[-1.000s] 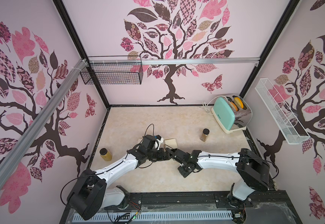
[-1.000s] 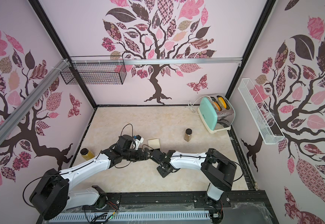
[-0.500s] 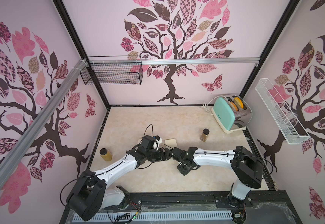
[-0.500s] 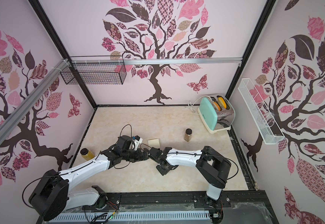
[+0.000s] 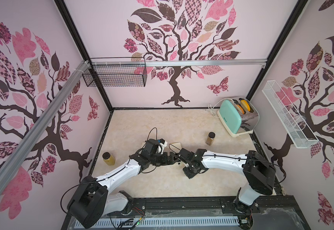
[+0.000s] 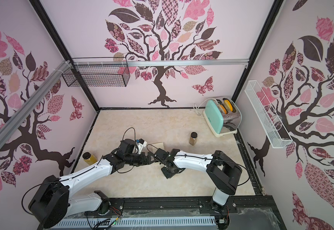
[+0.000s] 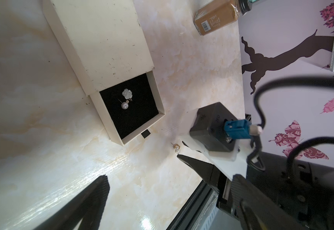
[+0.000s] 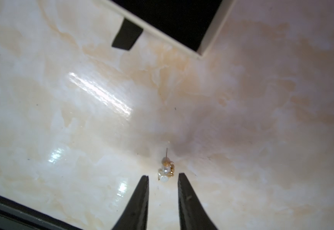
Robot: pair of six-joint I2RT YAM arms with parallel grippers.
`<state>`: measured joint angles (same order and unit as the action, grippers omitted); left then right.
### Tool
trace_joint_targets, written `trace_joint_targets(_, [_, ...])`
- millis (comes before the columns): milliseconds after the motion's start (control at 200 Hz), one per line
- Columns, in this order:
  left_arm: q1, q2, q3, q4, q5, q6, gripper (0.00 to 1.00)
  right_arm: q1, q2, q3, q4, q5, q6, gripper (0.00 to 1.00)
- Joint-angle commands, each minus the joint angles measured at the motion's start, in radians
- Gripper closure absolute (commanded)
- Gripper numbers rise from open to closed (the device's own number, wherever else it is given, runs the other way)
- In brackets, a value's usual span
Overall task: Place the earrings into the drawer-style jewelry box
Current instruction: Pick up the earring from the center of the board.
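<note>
- Judging progress at roughly halfway: the jewelry box point(image 7: 102, 39) sits on the worktop point(image 7: 32, 89) w/ its drawer point(image 7: 158, 93) pulled partway out, black lining showing.
- Done: two earrings lie inside the drawer, a pale flower earring point(image 7: 127, 93) and a pearl stud point(image 7: 124, 105), just beside each other toward the drawer's inner end.
- Left to do: a gold-and-pearl cluster point(image 8: 166, 169) lies on the bare worktop. It is near the drawer's outer end and the black pull tab point(image 7: 145, 133), but outside the drawer (could be one piece or two touching, can't tell at this res.).
- Right fingers point(image 8: 140, 199): narrow gap, tips low over the worktop. The cluster is just ahead of the tips, lined up w/ the gap betw. them; nothing gripped yet.
- Left fingers point(image 7: 91, 203): spread wide and empty. Both show in the left wrist view, above the worktop and apart from the drawer.
- Step in hand, as I read it: lining up the pick on the cluster. After that comes lift, a short carry to the drawer, then drop.
- Risk: the pieces are tiny vs. the fingers, the post is thin and the worktop is glossy, so a pinch could skid the cluster away.
</note>
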<state>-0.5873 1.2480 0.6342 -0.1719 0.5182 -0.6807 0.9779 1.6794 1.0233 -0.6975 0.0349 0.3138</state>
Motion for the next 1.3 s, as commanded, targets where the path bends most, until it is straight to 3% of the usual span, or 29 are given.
trace_joint_targets(0, [-0.003,-0.017,-0.016,0.014,0.009,0.008,0.02,-0.011,0.016,0.001,0.003,-0.016,-0.005,0.74])
trace_joint_targets(685, [-0.002,-0.013,-0.016,0.018,0.012,0.007,0.02,-0.024,0.052,-0.032,0.018,-0.008,-0.017,0.80])
trace_joint_targets(1080, [-0.002,-0.013,-0.013,0.011,-0.001,0.010,0.02,-0.025,0.034,-0.034,0.016,-0.031,-0.010,1.00])
trace_joint_targets(1295, [0.001,0.000,-0.003,0.010,-0.009,-0.003,0.02,-0.028,-0.032,-0.054,0.062,-0.045,-0.029,1.00])
